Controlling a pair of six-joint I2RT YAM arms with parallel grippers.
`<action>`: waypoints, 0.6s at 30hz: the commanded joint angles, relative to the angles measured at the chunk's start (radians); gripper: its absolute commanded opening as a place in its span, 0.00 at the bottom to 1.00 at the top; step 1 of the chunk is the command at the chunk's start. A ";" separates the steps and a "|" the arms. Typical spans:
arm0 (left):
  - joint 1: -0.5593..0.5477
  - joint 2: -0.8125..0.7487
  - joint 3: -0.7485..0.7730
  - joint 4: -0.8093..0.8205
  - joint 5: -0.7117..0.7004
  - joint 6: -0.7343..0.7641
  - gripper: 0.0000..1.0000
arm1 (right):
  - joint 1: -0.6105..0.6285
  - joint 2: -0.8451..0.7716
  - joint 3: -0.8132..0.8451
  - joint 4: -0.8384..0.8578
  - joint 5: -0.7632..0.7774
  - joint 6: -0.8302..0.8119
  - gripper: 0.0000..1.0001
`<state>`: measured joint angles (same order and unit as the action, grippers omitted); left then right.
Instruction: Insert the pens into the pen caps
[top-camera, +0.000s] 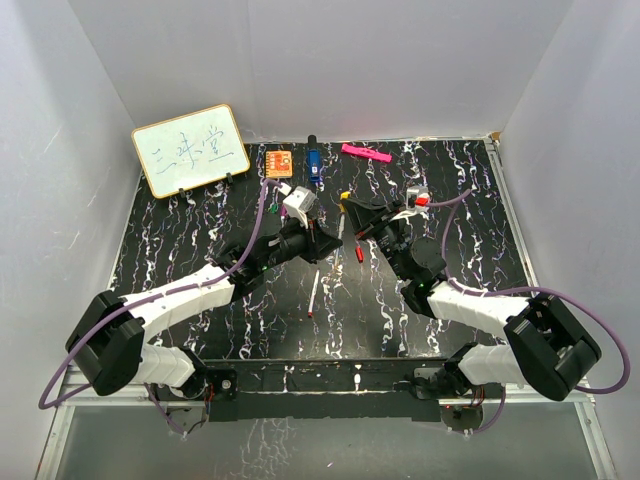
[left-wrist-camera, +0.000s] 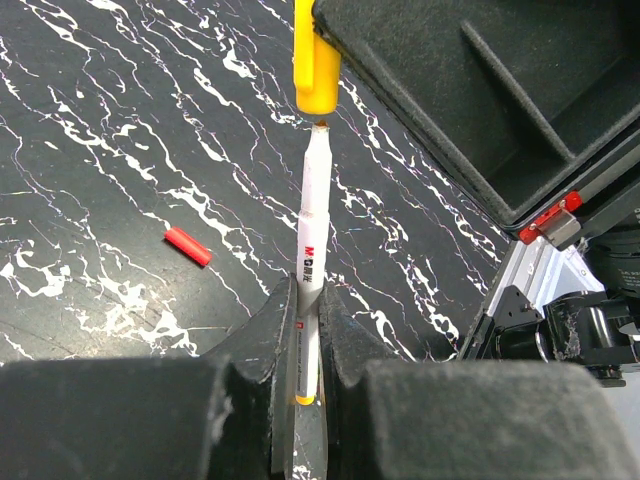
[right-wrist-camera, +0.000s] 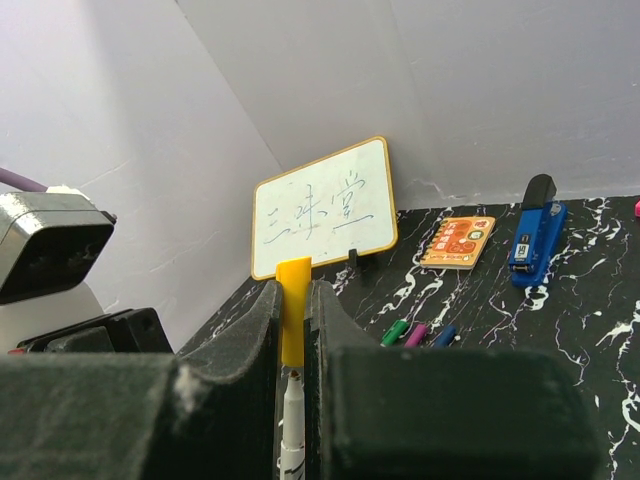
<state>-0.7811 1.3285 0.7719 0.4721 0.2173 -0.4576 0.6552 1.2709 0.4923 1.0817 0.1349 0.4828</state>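
One pairing under way, none finished as far as can be seen. Grips a white pen (left-wrist-camera: 311, 250) in the left gripper (left-wrist-camera: 312, 296), fingers clenched on the rear of the barrel, writing end pointing away. Pinches the yellow cap (left-wrist-camera: 316, 60) in the right gripper (right-wrist-camera: 295, 295), fingers closed on its sides, open end turned toward the pen. Brings tip to cap mouth in the left wrist view: touching or just entering, not seated, the narrow neck of the pen wholly bare. Looks roughly in line, with a slight kink at the joint. Leaves a red cap (left-wrist-camera: 188, 246) flat on the black marbled table (left-wrist-camera: 100, 120), well apart from the held pen. Leaves a green cap (right-wrist-camera: 395, 331), purple cap (right-wrist-camera: 416, 334) and blue cap (right-wrist-camera: 445, 336) lying close together farther back, all without pens. Shows one loose pen (top-camera: 315, 292) between the arms from above; cannot make out the other pens. Judged early: remains to push this pen home, then fill four more caps.
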 joint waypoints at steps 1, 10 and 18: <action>-0.004 -0.032 0.028 0.040 -0.008 0.000 0.00 | 0.002 -0.004 -0.003 0.059 -0.011 0.007 0.00; -0.004 -0.049 0.024 0.041 -0.026 0.004 0.00 | 0.003 -0.010 -0.008 0.043 -0.016 0.007 0.00; -0.004 -0.050 0.026 0.046 -0.032 0.005 0.00 | 0.003 -0.013 -0.011 0.029 -0.029 0.007 0.00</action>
<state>-0.7811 1.3258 0.7719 0.4747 0.1947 -0.4572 0.6552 1.2709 0.4923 1.0760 0.1246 0.4923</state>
